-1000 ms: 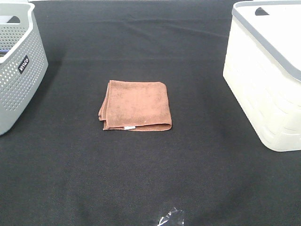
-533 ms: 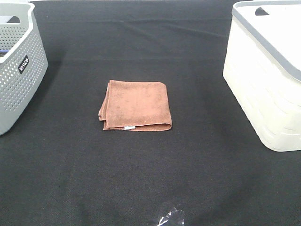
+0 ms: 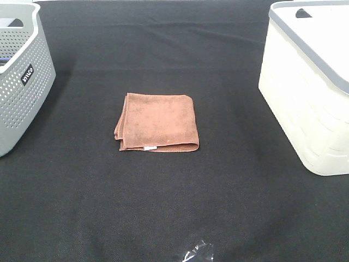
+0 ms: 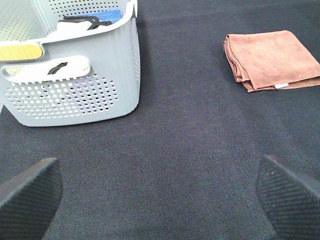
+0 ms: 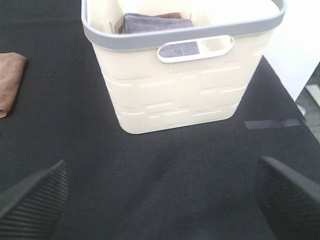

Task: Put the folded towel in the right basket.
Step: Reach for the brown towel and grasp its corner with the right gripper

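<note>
A folded brown towel (image 3: 157,123) lies flat on the black cloth in the middle of the exterior view. It also shows in the left wrist view (image 4: 272,60) and at the edge of the right wrist view (image 5: 9,80). The right basket (image 3: 311,82) is cream with a grey rim; in the right wrist view (image 5: 180,95) it holds folded grey and brown cloths. My left gripper (image 4: 160,200) is open and empty, well short of the towel. My right gripper (image 5: 160,195) is open and empty in front of the cream basket. Neither gripper shows in the exterior view.
A grey perforated basket (image 3: 22,82) stands at the left; in the left wrist view (image 4: 75,85) it holds blue, black and yellow items. A crumpled bit of clear plastic (image 3: 196,252) lies near the front edge. A strip of tape (image 5: 272,123) lies on the cloth beside the cream basket.
</note>
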### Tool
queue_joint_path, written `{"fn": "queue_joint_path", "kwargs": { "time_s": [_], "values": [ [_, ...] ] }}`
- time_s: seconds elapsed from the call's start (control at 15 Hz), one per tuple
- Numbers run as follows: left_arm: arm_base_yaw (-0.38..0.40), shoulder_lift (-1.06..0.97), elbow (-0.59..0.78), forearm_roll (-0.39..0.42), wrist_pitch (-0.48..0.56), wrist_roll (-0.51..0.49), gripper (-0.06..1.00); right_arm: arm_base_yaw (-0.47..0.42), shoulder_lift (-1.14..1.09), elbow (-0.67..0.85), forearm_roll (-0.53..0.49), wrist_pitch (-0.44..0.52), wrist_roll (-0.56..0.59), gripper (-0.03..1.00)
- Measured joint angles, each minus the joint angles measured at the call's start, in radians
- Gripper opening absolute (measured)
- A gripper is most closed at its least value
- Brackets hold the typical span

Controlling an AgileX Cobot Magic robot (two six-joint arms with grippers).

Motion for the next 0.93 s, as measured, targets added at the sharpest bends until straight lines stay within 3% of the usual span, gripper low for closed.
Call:
{"fn": "queue_joint_path", "kwargs": {
  "time_s": [0.07,0.27,0.4,0.6,0.8,0.93],
  "values": [
    [0.000,0.000,0.000,0.000,0.000,0.000,0.98,0.000,0.098,-0.047,0.024,0.005,-0.006,0.97],
    [0.000,0.000,0.000,0.000,0.000,0.000,0.98,0.000,0.561,-0.314,0.170,0.137,-0.027,0.97],
    [0.000,0.000,0.000,0.000,0.000,0.000,0.98,0.000,0.684,-0.401,0.209,0.154,-0.031,0.97],
    [0.000,0.000,0.000,0.000,0.000,0.000,0.98,0.000,0.952,-0.614,0.325,0.154,-0.055,0.97],
    [0.000,0.000,0.000,0.000,0.000,0.000,0.98,0.005,1.098,-0.656,0.564,0.114,-0.162,0.97],
    [0.000,0.000,0.000,0.000,0.000,0.000,0.98,0.103,1.217,-0.659,0.623,0.029,-0.183,0.97]
  ]
}}
